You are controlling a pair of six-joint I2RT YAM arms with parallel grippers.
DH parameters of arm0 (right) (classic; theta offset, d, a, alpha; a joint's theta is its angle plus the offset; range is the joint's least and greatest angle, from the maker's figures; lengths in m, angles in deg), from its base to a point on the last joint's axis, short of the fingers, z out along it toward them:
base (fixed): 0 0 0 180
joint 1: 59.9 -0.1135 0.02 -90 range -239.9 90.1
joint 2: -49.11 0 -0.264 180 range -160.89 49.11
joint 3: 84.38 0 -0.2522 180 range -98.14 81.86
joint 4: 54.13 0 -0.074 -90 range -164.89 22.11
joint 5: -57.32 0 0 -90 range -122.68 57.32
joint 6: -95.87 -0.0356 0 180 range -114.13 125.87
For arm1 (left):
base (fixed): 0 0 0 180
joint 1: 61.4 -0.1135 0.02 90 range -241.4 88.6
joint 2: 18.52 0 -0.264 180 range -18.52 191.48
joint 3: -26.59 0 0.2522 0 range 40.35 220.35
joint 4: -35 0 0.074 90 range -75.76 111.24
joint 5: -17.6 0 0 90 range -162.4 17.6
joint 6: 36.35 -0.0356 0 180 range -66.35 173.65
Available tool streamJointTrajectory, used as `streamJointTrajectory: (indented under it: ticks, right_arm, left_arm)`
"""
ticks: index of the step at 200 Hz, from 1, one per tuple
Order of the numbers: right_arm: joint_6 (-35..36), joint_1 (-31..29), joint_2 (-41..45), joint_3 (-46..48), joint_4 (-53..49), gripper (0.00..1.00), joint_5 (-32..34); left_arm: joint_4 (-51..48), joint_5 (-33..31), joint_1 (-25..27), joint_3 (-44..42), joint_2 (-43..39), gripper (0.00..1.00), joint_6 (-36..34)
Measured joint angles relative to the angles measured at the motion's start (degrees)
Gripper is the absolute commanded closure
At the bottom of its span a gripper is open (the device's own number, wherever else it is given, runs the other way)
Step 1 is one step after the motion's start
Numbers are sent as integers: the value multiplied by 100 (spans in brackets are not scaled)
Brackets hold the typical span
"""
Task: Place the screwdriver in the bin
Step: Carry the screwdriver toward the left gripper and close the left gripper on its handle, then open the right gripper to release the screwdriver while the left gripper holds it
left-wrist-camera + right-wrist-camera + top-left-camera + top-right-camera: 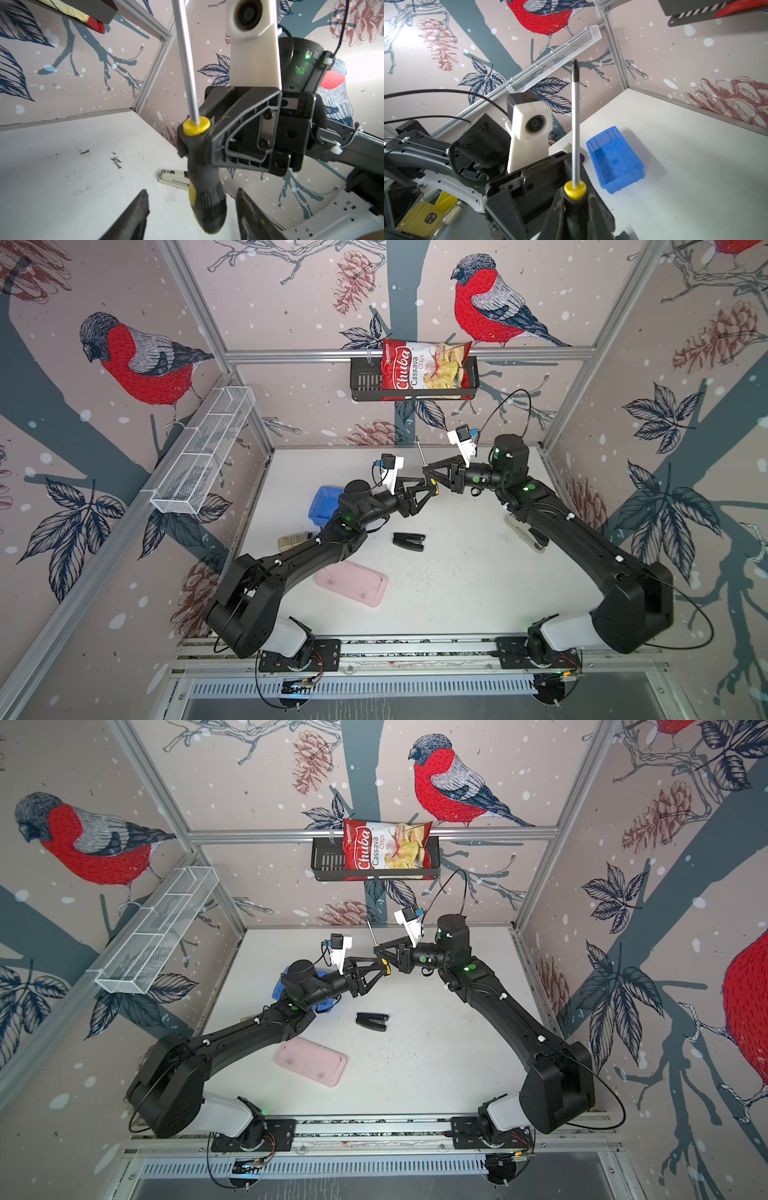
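White surface [457, 593] | bin [322, 504] at left, empty | left claw [193, 199] jaws apart around lower handle, not touching | screwdriver [205, 187] in mid-air; judged light, stiff; ribbed handle grips best, smooth shaft would slip | right claw [575, 205] clamped under yellow collar

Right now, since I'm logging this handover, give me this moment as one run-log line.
phase: handover | right gripper: shut on screwdriver, shaft up | left gripper: open, flanking handle end | bin: empty

Left arm [316, 547] hides much of the bin [321, 501] in both top views. Right arm [573, 531] covers most of beige stapler [524, 537]. Left wrist view crops screwdriver [202, 176] tip (handle butt blurred) and left gripper [192, 191] fingers.
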Motion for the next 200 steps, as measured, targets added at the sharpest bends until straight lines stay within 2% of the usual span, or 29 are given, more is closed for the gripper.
streamJointTrajectory:
  ticks: [22,64,90,119,140,150,169,200]
  right_arm:
    - [48,-26,-24,-42,-125,100,-103]
    - [155,-105,-72,-85,-238,100,-264]
    - [157,-149,-111,-85,-238,100,-280]
    - [304,-155,-118,-85,-232,100,-278]
    - [422,-164,-125,-92,-267,98,-280]
    - [457,-168,-127,-101,-284,95,-278]
    - [455,-179,-131,-107,-354,87,-262]
    - [446,-184,-142,-203,-551,52,-162]
  left_arm:
    - [94,107,0,4,15,50,33]
    - [114,262,0,28,52,52,57]
    - [133,356,0,35,57,69,138]
    - [177,365,7,-7,28,80,199]
    - [203,273,7,-85,-11,93,201]
    - [219,247,7,-111,-24,100,192]
    - [227,223,9,-160,-46,100,175]
    - [367,-9,-26,-328,-48,100,153]
